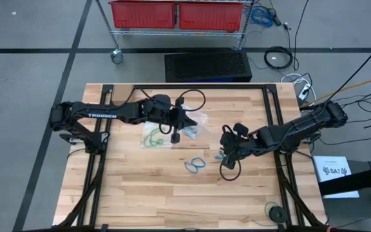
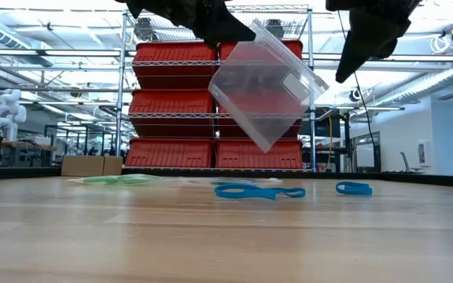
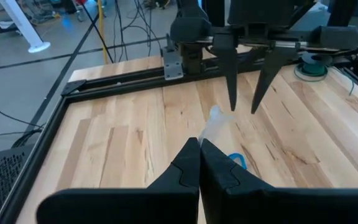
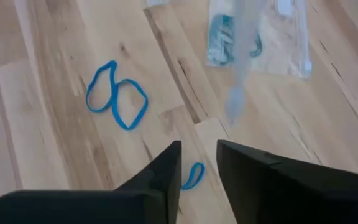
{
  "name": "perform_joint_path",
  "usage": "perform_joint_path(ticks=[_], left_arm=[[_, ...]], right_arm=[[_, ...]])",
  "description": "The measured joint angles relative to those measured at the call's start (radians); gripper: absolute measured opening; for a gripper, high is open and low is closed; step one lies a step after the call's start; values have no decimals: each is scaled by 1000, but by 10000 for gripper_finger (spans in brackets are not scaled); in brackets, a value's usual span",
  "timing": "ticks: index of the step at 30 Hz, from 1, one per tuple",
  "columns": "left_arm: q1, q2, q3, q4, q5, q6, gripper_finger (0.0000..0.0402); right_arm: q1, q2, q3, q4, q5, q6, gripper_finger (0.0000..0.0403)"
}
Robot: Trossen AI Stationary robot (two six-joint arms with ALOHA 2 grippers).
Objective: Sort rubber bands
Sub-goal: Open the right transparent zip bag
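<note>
Wooden table (image 1: 172,200) holds blue rubber bands (image 1: 195,165) lying flat.

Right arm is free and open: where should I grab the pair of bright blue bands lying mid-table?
Take the pair of bright blue bands where the two loops touch, coming straight down from above. They lie flat on the bare wooden table, so only a vertical pinch gets under the thin strands, and that junction likely lifts both together. The right gripper is open just beside them; the left gripper holds the clear bag.
</note>
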Motion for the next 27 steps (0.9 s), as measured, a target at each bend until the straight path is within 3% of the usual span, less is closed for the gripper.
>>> perform_joint_path(ticks=[5, 10, 14, 27], left_arm=[[-1, 0, 0, -12, 2, -1, 0], [-1, 0, 0, -19, 4, -1, 0], [-1, 0, 0, -18, 9, -1, 0], [-2, 2, 0, -17, 9, -2, 0]], right_arm=[[2, -5, 62, -9, 99, -69, 87], [4, -6, 88, 78, 250, -216, 13], [-17, 10, 65, 203, 240, -293, 6], [-100, 103, 59, 348, 244, -414, 0]])
